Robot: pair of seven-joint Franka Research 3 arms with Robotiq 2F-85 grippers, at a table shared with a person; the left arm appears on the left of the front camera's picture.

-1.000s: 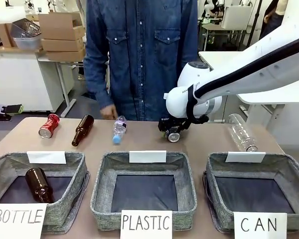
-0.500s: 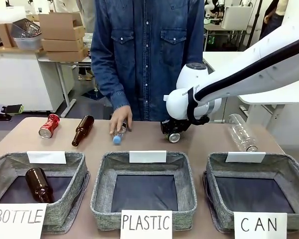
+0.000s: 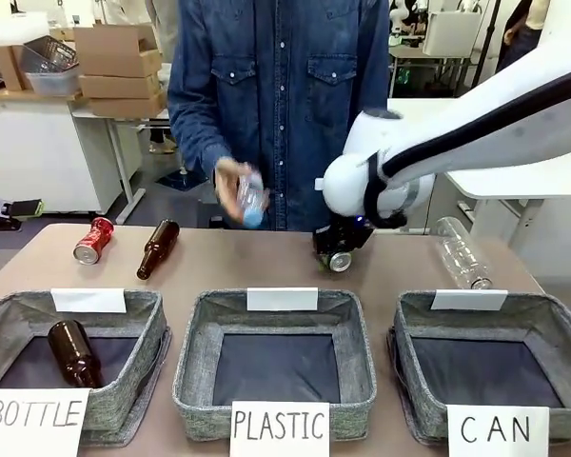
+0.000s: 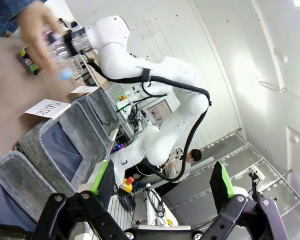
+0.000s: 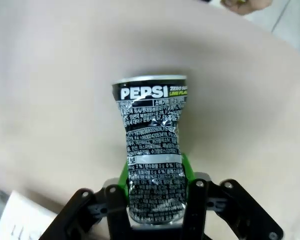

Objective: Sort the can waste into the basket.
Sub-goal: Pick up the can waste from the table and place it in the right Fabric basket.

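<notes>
Since the earlier frame the person's hand [image 3: 230, 183] has taken the small plastic bottle [image 3: 252, 202] up from the table and now holds it in the air in the upper middle of the front view, and the right arm's elbow has risen a little while its tool stayed at almost the same place. The right gripper [image 3: 337, 249] is now closed on the black can [image 3: 341, 261], just right of the middle of the front view, above the far rim of the middle basket. In the right wrist view the green pads [image 5: 186, 167] press the lower part of the black can [image 5: 151, 145] from both sides, and its wall is dented inward at the waist, so the grip looks firm. Whether the can is already off the table I cannot tell. The step in hand seems to be the grasp of the first can. The next move, I think, asks for a lift and a carry toward the lower right of the frame, to the CAN basket [image 3: 552, 310], which is empty. The red can [image 3: 93, 240] lies at the left edge of the table, not yet handled. The left gripper [image 4: 162, 177] stands wide open and holds nothing.
</notes>
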